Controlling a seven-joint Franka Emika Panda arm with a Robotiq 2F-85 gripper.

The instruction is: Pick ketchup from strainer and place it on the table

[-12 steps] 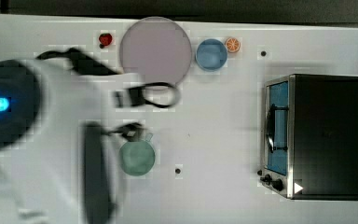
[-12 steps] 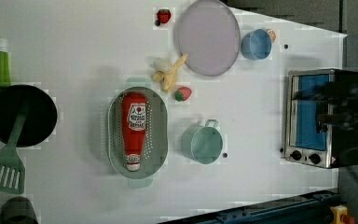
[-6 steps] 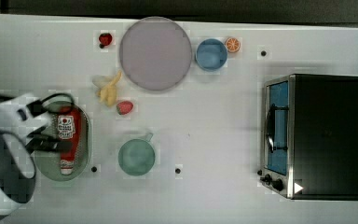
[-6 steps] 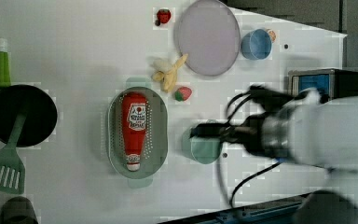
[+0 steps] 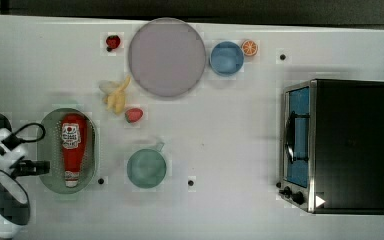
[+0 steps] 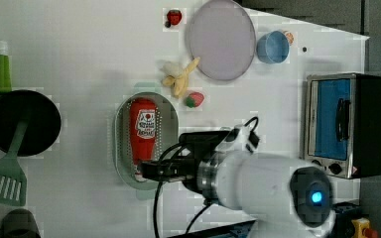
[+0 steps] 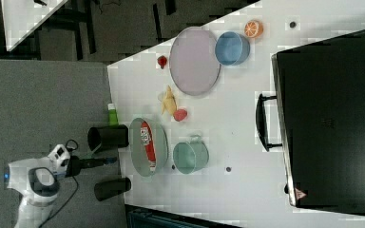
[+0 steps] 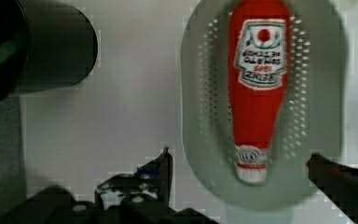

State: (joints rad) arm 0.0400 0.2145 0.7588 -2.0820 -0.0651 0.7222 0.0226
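Fingers: my gripper (image 8: 237, 175) is wide open and holds nothing; one finger (image 8: 161, 170) is outside one long side of the strainer, the other finger is inside the opposite side.
Ketchup: the ketchup (image 5: 73, 148) lies flat along the strainer (image 5: 49, 131), white cap toward the end near my wrist, label face up.
Step in hand: I judge I am in the approach, above the cap end of the strainer, and not yet down on the bottle.
How to do it well: I should move forward along the strainer until my fingers stand over the wide red body, not the thin neck. Then I should narrow the opening so that both fingers go inside the strainer walls, and descend straight. A grip across the body near the label seems most stable; the cap end may slip.
Risk: if I descend here, the fingers could hit the strainer rim.
Bench: the bench (image 5: 230, 130) beside the strainer has bare white space for placing.
Other containers: beside the strainer, the green cup (image 5: 146, 168) looks empty; beyond it, the grey plate (image 5: 167, 56) and the blue bowl (image 5: 226, 58) also look empty.
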